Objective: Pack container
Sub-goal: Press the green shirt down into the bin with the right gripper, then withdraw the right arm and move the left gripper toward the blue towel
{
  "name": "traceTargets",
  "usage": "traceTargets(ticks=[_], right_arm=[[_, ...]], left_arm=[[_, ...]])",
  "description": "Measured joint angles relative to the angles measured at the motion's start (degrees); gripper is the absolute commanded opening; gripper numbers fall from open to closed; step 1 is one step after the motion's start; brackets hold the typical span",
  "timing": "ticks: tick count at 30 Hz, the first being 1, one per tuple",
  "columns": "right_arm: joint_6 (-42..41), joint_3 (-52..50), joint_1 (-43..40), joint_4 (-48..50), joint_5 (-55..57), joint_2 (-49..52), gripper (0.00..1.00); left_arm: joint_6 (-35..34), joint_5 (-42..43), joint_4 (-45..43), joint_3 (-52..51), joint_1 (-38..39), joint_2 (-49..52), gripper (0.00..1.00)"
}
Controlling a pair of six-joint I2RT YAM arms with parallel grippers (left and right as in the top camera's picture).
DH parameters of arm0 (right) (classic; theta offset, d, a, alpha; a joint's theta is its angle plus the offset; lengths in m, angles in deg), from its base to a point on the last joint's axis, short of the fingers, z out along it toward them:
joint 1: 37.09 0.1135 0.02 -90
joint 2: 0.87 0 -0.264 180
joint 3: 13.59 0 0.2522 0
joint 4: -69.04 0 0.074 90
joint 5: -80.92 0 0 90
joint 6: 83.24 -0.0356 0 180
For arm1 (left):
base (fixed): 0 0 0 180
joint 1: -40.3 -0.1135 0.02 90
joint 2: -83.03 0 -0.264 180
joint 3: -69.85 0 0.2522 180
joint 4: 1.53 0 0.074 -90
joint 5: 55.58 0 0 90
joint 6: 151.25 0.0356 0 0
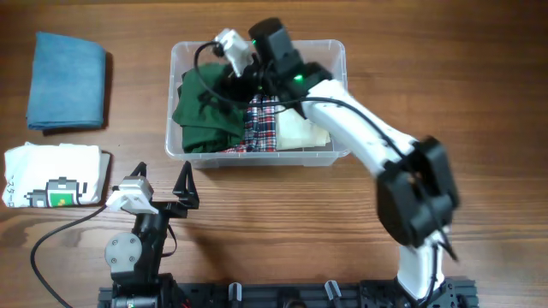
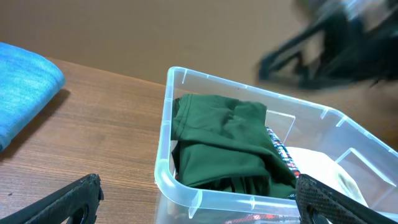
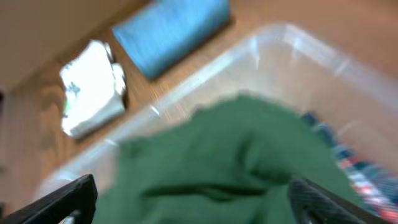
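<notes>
The clear plastic container (image 1: 340, 56) stands at the table's far middle. It holds a folded green garment (image 1: 202, 115), a red plaid cloth (image 1: 262, 124) and a cream cloth (image 1: 301, 130). My right gripper (image 1: 238, 70) hangs open and empty just above the green garment (image 3: 236, 162) inside the container (image 3: 273, 46); that view is blurred. My left gripper (image 1: 163, 186) is open and empty near the table's front, short of the container's near rim (image 2: 186, 186). The green garment (image 2: 224, 143) also shows in the left wrist view.
A folded blue cloth (image 1: 67, 79) lies at the far left. A folded white printed cloth (image 1: 56, 175) lies at the left, beside my left gripper. Both show in the right wrist view, blue (image 3: 171, 28) and white (image 3: 90, 90).
</notes>
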Motion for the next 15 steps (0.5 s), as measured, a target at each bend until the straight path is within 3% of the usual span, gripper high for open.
traceTargets(ticks=[4, 7, 15], right_arm=[[-2.0, 0.0, -3.1, -4.2, -0.1, -11.8, 1.0], [-5.9, 0.2, -10.6, -7.0, 1.1, -19.6, 1.0], [-15.2, 0.3, -32.1, -18.6, 8.5, -19.1, 1.0]], left_arm=[[0.0, 0.0, 0.0, 0.0, 0.0, 0.0, 1.0], [0.0, 0.0, 0.0, 0.0, 0.0, 0.0, 1.0], [0.0, -0.5, 0.0, 0.0, 0.0, 0.0, 1.0]])
